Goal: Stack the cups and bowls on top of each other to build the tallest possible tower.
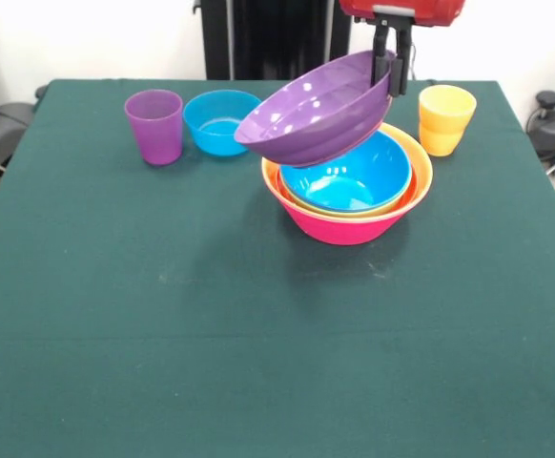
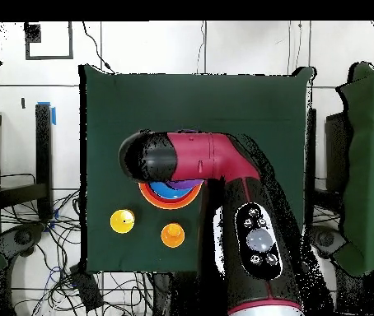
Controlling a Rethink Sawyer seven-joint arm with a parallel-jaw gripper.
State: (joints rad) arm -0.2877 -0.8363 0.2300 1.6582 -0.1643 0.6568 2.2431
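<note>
Gripper (image 1: 392, 72) clamps the purple bowl's (image 1: 311, 119) right rim; I hold it tilted above the tower (image 1: 349, 224), lined up to nest into the blue bowl (image 1: 346, 176).

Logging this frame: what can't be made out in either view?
- Overhead view: the arm covers the end effector, the purple bowl and most of the tower. The purple cup and small blue bowl do not show either.
- Front view: the purple bowl hides the tower's far rim, and whether it touches the tower is unclear.
- Front view: the top edge cuts off the arm above the end effector.
</note>
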